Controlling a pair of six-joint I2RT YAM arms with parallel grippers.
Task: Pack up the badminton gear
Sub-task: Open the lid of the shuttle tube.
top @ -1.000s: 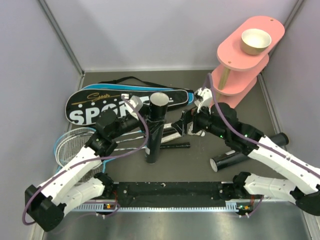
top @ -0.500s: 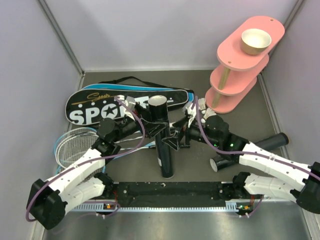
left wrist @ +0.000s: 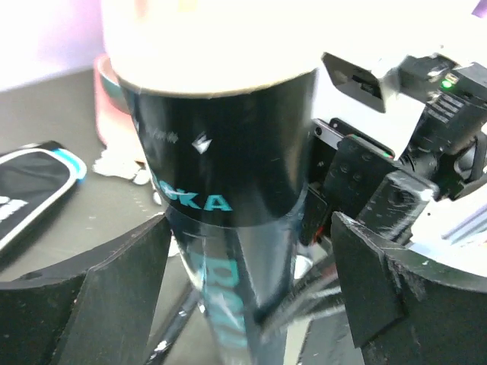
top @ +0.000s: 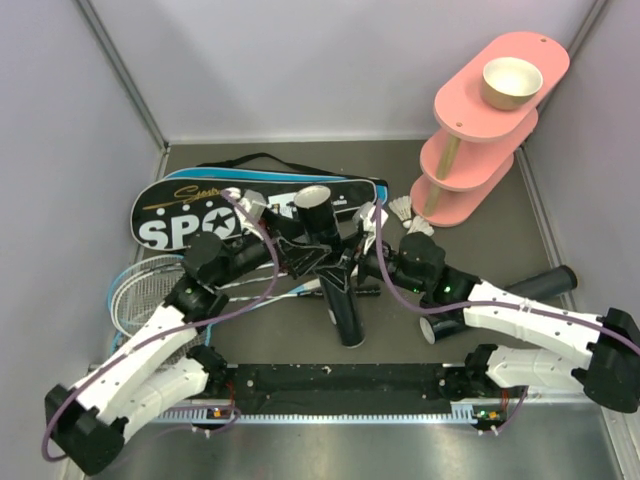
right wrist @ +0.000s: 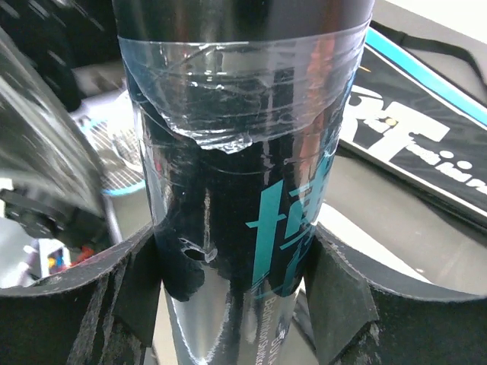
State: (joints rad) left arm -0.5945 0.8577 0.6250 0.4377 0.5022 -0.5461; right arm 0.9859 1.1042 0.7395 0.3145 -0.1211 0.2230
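A black shuttlecock tube (top: 345, 315) with teal lettering stands tilted in the middle, capped end up. My right gripper (top: 357, 265) is shut on its middle; in the right wrist view (right wrist: 232, 251) both pads press the tube (right wrist: 243, 152). My left gripper (top: 303, 256) is open around the same tube (left wrist: 228, 152), with a gap at the right finger (left wrist: 365, 266). A second black tube (top: 500, 300) lies at the right. Two white shuttlecocks (top: 405, 210) lie by the pink stand. The black SPORT bag (top: 200, 215) lies at the back. Rackets (top: 150, 285) lie at the left.
The pink three-tier stand (top: 480, 120) with the tan bowl (top: 511, 82) on top stands at the back right. A black rail (top: 340, 380) runs along the near edge between the arm bases. Grey walls close in left, back and right.
The tube's base has slid right and nearer, and the tube now leans. My right arm has swung left and closed on the tube. My left gripper has barely moved.
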